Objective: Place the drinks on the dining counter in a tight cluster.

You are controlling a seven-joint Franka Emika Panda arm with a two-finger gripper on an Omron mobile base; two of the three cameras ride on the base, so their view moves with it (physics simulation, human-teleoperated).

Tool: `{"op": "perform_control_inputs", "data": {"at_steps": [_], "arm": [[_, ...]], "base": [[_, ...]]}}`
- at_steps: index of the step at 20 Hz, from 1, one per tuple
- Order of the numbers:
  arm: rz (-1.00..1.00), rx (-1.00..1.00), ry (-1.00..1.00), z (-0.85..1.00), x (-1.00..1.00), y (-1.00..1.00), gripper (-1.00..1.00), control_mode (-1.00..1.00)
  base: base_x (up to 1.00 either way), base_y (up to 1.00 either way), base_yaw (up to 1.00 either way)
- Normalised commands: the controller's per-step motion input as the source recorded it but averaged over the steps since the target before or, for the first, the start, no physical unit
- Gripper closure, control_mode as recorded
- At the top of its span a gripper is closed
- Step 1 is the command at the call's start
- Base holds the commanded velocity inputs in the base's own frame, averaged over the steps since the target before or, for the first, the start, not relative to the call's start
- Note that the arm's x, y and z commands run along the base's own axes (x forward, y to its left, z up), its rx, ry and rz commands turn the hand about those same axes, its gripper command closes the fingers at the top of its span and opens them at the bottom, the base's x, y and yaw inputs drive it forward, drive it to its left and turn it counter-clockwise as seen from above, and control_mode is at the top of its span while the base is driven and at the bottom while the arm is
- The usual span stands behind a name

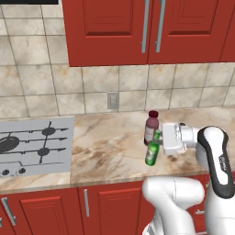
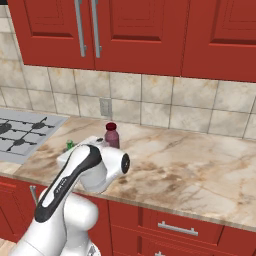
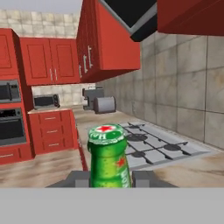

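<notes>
My claw [image 1: 159, 146] is clenched on the green bottle [image 1: 153, 152], lifted tilted off the stove counter [image 1: 110, 147] at 6 o'clock of the maroon bottle [image 1: 151, 126], evidently for carrying to the dining counter.

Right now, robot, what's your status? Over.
End effector shut on green bottle, tilted, lifted off the stove counter. Maroon juice bottle standing close behind it. Not at the dining counter yet.
</notes>
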Motion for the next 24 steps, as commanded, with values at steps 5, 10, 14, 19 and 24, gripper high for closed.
{"op": "perform_control_inputs", "data": {"at_steps": [5, 10, 14, 19, 24], "arm": [[0.01, 0.00, 0.00, 0.05, -0.25, 0.09, 1.00, -1.00], [0.00, 0.00, 0.00, 0.00, -0.01, 0.00, 1.00, -1.00], [0.00, 0.00, 0.00, 0.00, -0.08, 0.02, 1.00, 1.00], [0.00, 0.00, 0.00, 0.00, 0.00, 0.00, 1.00, 1.00], [0.00, 0.00, 0.00, 0.00, 0.00, 0.00, 1.00, 1.00]], "base": [[0.00, 0.00, 0.00], [0.00, 0.00, 0.00], [-0.38, 0.12, 0.04], [-0.54, 0.28, 0.43], [-0.22, 0.39, 0.82]]}}
